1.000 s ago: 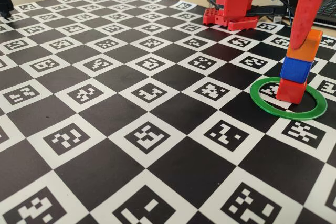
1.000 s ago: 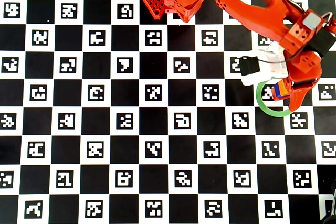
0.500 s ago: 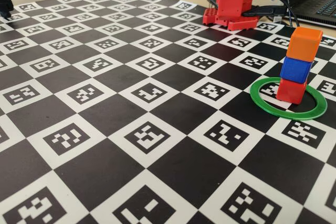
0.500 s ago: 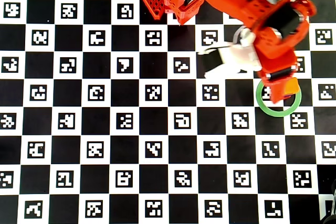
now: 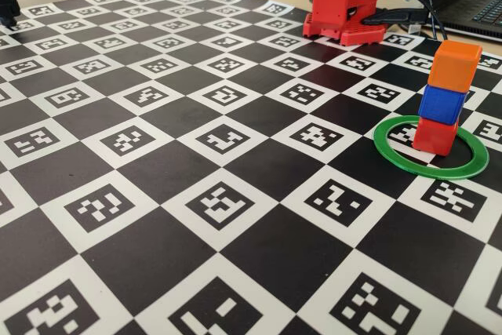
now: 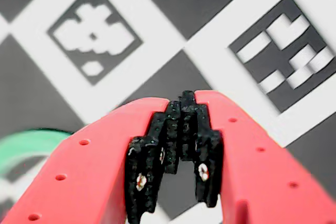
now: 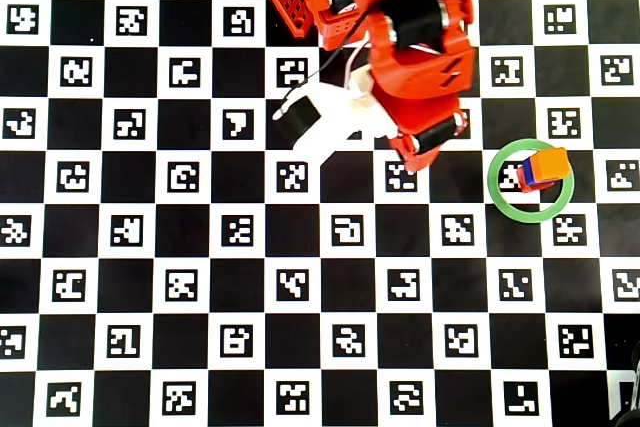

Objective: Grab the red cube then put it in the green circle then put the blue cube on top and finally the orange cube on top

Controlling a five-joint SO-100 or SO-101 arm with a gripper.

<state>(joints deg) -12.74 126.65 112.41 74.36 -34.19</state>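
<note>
In the overhead view the claw (image 7: 418,150) hung clenched and empty over the table (image 7: 200,247), left of the ring (image 7: 497,196). Near the table's right edge, inside the ring, stood the red cube (image 5: 434,135), blue cube (image 5: 441,105) and orange cube (image 5: 454,65), stacked.

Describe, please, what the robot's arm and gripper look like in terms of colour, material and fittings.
The arm is bright red-orange printed plastic with black motor blocks, a white camera housing at the wrist, and thin cables. The gripper has two red fingers dotted with small holes, and black ridged inner pads.
</note>
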